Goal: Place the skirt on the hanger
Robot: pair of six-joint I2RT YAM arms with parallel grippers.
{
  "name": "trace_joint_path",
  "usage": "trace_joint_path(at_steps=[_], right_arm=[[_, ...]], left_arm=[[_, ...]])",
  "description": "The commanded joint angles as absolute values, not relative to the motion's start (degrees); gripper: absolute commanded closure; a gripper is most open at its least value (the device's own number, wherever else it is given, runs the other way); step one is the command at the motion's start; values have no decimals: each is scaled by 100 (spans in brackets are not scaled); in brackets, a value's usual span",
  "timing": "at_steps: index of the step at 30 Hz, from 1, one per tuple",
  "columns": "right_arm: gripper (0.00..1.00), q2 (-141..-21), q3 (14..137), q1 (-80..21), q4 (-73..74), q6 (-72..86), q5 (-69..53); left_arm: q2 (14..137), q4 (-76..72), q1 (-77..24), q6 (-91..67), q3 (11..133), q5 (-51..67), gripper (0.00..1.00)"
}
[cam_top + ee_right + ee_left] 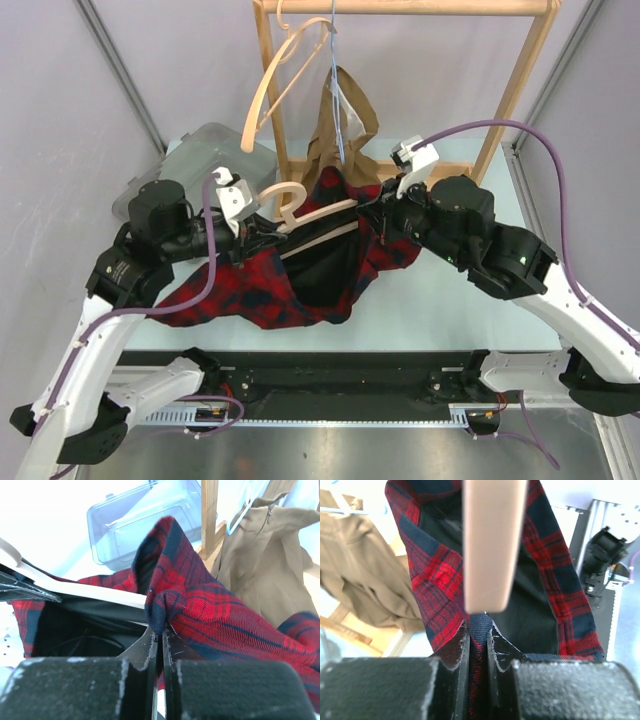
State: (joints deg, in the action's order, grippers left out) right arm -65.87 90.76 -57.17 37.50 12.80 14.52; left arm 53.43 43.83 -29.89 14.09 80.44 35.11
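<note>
The red and navy plaid skirt (pixel 250 290) hangs spread between both arms above the table, its black lining open in the middle. A pale wooden hanger (pixel 320 215) lies across the waist opening, hook pointing up and left. My left gripper (pixel 262 235) is shut on the waistband at the hanger's left end. In the left wrist view the fingers (pixel 480 630) pinch a navy fold of skirt (pixel 440 575) just below the hanger's arm tip (pixel 494 545). My right gripper (pixel 375 205) is shut on the waistband's right side. Its fingers (pixel 161 630) clamp a bunched fold of skirt (pixel 215 605) beside the hanger (pixel 90 592).
A wooden clothes rack (pixel 400 8) stands behind, holding an empty wooden hanger (pixel 280 70) and a tan garment (pixel 345 115) on a blue hanger. A clear plastic bin (pixel 215 150) sits at the back left, close behind the left arm.
</note>
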Motion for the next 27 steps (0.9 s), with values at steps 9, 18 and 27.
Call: trace_joint_path(at_steps=[9, 18, 27], right_arm=[[84, -6934, 8684, -5871, 4419, 1292, 720], [39, -6285, 8446, -5897, 4166, 705, -94], [37, -6117, 8139, -5880, 3551, -165, -631]], left_arm=[[5265, 2822, -3023, 1011, 6532, 4474, 100], [5124, 2760, -3024, 958, 6127, 4833, 100], [5010, 2619, -3023, 861, 5757, 5036, 100]])
